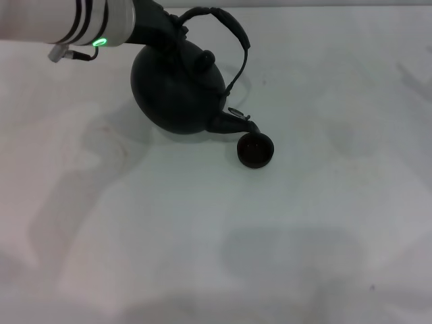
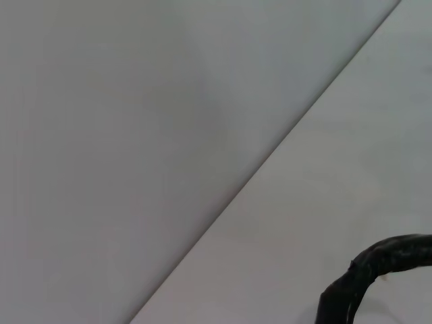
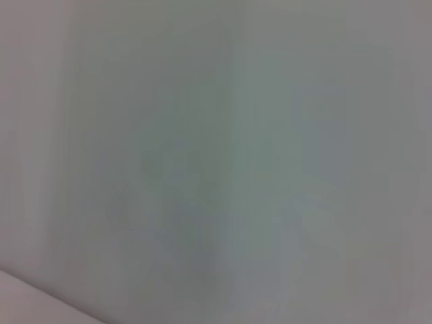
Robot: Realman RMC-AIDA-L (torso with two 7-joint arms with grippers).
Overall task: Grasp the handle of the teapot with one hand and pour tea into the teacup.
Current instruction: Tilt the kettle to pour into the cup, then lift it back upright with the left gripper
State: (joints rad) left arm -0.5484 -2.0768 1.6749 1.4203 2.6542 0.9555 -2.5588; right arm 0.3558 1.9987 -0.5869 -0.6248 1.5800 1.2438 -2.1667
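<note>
Teacup [image 1: 255,150]: upright on the white table [image 1: 202,236], dark inside, contents unreadable.
Teapot [image 1: 177,88]: tilted, spout tip at the teacup's rim.
Handle [image 1: 223,27]: arched overhead.
Left gripper [image 1: 158,23]: at the handle's far end; finger state hidden.

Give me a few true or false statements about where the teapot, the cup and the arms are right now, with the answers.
1. The teapot is tipped with its spout down toward the cup. True.
2. The cup sits to the robot's left of the teapot. False: it sits to the robot's right of it, just under the spout tip.
3. The left arm reaches in at the teapot's handle. True; its pincer is at the handle's far end.
4. The right arm is also over the table in the head view. False: no right arm shows there.
5. The cup lies tipped on its side. False: it stands upright, open mouth up.
</note>
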